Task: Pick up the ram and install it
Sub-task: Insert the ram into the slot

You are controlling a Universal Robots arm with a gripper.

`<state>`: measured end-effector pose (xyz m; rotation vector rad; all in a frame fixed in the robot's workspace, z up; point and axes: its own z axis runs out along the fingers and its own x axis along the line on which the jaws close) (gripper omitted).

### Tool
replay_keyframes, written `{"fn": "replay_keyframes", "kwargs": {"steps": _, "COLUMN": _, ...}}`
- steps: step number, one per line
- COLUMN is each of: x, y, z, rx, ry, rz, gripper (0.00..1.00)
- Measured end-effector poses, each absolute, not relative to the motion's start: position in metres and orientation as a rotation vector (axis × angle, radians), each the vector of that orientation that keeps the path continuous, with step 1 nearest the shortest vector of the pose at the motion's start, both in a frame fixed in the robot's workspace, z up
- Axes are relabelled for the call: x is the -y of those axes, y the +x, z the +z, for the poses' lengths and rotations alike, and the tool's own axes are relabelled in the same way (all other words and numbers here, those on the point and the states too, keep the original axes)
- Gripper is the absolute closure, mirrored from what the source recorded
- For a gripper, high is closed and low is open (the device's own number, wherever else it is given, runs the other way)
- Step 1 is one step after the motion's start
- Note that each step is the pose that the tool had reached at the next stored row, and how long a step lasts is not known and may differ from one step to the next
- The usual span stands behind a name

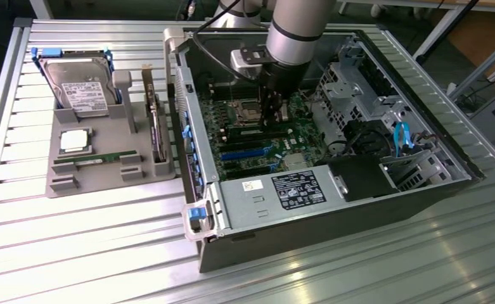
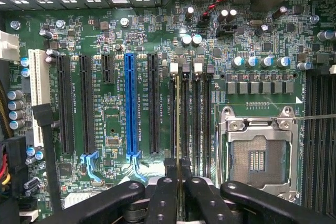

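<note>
One arm reaches down from the top centre of the exterior view into an open computer case (image 1: 332, 209) that lies on its side on a slatted metal table (image 1: 78, 253). Its gripper (image 1: 272, 114) hangs over the green motherboard (image 1: 256, 142), just beside the CPU socket (image 1: 249, 113).

In the wrist view the gripper (image 2: 179, 182) shows two black fingers (image 2: 164, 198) drawn almost together, pinching one ram (image 2: 179, 124) between them. The stick is seen edge-on as a thin line running away from the fingertips and lying along one of the memory slots (image 2: 185, 119). Four such slots stand side by side there, between the black expansion slots and the square CPU socket (image 2: 257, 156). Whether the stick is seated in the slot or only hovers over it cannot be told. One blue expansion slot (image 2: 130, 103) stands among the black ones.

At the left of the exterior view, one grey holder tray (image 1: 103, 171) rests on the table beside the case. It carries one hard drive (image 1: 82, 88) with blue rails at upper left, one silver CPU chip (image 1: 75, 140) below it, and one second ram stick (image 1: 95, 158) lying flat, well apart from the gripper.
</note>
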<state>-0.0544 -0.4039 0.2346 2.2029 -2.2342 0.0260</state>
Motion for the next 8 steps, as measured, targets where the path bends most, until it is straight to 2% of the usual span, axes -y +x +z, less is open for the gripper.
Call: {"fn": "replay_keyframes", "kwargs": {"steps": 8, "x": 0.4053, "y": -0.0541, "z": 0.2346, "rx": 2.233, "ry": 2.204, "rz": 0.026, "gripper": 0.87}}
